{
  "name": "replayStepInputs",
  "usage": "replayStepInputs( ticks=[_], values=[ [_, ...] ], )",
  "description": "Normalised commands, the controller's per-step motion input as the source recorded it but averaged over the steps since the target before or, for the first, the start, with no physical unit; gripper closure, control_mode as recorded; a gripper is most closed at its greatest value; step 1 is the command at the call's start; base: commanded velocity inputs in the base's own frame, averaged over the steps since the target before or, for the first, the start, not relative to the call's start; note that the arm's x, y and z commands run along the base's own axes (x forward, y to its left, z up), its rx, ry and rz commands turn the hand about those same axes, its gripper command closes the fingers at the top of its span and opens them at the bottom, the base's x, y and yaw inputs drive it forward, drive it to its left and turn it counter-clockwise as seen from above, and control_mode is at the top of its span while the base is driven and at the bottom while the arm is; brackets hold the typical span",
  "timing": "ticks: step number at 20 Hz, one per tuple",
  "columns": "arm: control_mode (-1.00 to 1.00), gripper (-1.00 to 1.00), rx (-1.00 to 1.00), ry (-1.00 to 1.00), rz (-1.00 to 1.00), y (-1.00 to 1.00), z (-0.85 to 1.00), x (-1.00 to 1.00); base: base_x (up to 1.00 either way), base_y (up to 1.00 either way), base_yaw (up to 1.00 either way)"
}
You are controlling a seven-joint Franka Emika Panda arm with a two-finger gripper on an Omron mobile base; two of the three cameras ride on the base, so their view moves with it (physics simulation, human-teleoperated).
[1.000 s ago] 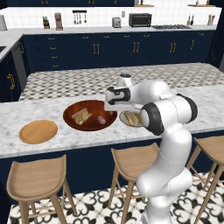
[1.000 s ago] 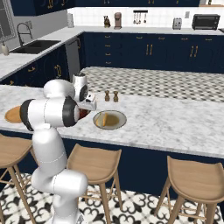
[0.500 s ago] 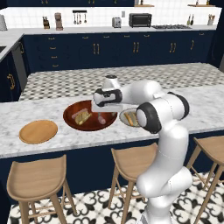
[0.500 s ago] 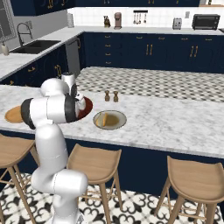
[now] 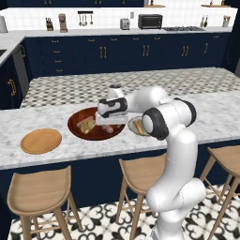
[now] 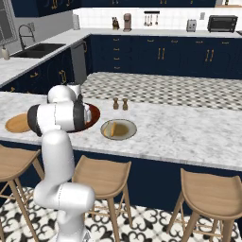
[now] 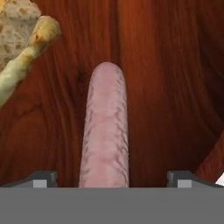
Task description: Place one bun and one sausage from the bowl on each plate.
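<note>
The dark red-brown bowl [image 5: 76, 120] sits on the marble counter. My gripper [image 5: 106, 123] is lowered into it, open. In the hand view my gripper [image 7: 111, 179] straddles a pink sausage [image 7: 105, 127], with one fingertip on each side and apart from it. A tan bun [image 7: 28, 43] lies at the upper left on the bowl floor [image 7: 170, 87]. The left base view shows that bun [image 5: 87, 125] left of the hand and the sausage [image 5: 111, 130] beneath it. The grey-rimmed plate [image 6: 134, 128] carries a bun [image 6: 113, 128]. The flat wood plate [image 5: 41, 140] lies bare at the left.
Two small shakers [image 6: 120, 103] stand on the counter behind the grey plate. Wooden stools [image 5: 40, 190] line the counter's near side. The counter's front edge runs just below the bowl and plates.
My arm has swung left, from above the grey plate to over the bowl, and the hand has dropped into it. The jaws have stayed open.
</note>
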Motion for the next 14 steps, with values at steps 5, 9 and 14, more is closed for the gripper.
replayStepInputs(
  ticks=[5, 9, 14],
  values=[
    [-1.00, -1.00, 0.00, 0.01, 0.00, 0.00, -0.25, 0.00, 0.00, 0.00, 0.00],
    [-1.00, -1.00, 0.00, 0.00, 0.00, 0.00, -0.17, 0.01, 0.00, 0.00, 0.00],
    [-1.00, 1.00, 0.00, 0.00, 0.00, 0.00, -0.02, 0.00, 0.00, 0.00, 0.00]
  ],
)
